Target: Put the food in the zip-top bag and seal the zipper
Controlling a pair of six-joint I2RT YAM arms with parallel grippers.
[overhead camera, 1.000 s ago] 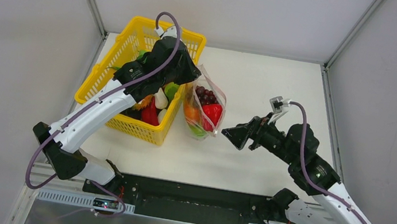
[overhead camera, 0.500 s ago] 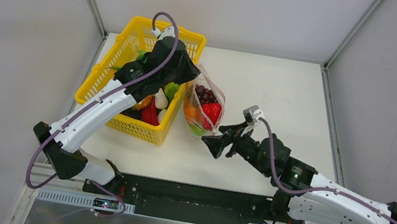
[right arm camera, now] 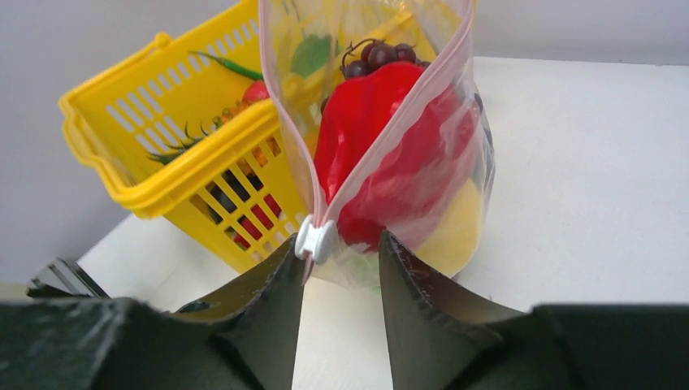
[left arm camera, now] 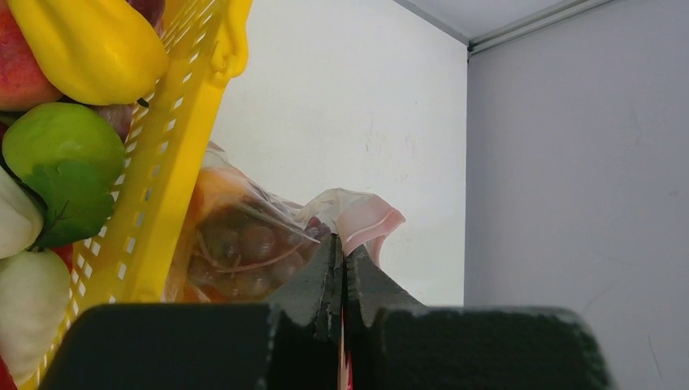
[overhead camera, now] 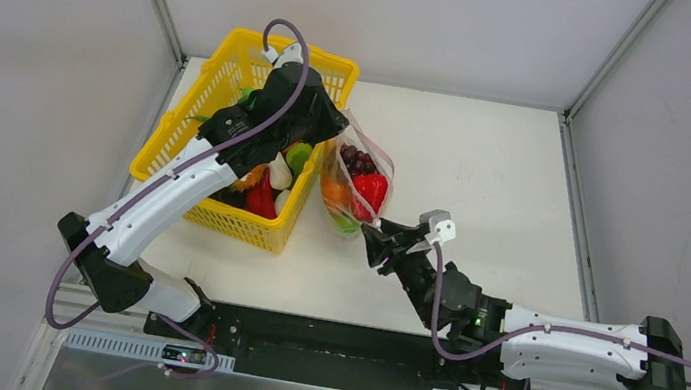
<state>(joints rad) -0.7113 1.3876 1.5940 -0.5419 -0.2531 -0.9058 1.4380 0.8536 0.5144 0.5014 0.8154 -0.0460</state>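
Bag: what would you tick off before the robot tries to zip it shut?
1. Food in the bag: pepper and grapes are inside. Ok.
2. Far end held: left gripper is shut on the bag's edge. Ok.
3. Slider sits between the fingers of the right gripper. Ok.
4. Grip on the slider: jaws stand apart, and the slider is against one finger only. Not ok.
5. Zipper path clear: the pepper bulges up between the two strips. Cannot tell.
6. Seal: the mouth gapes open. Not ok.
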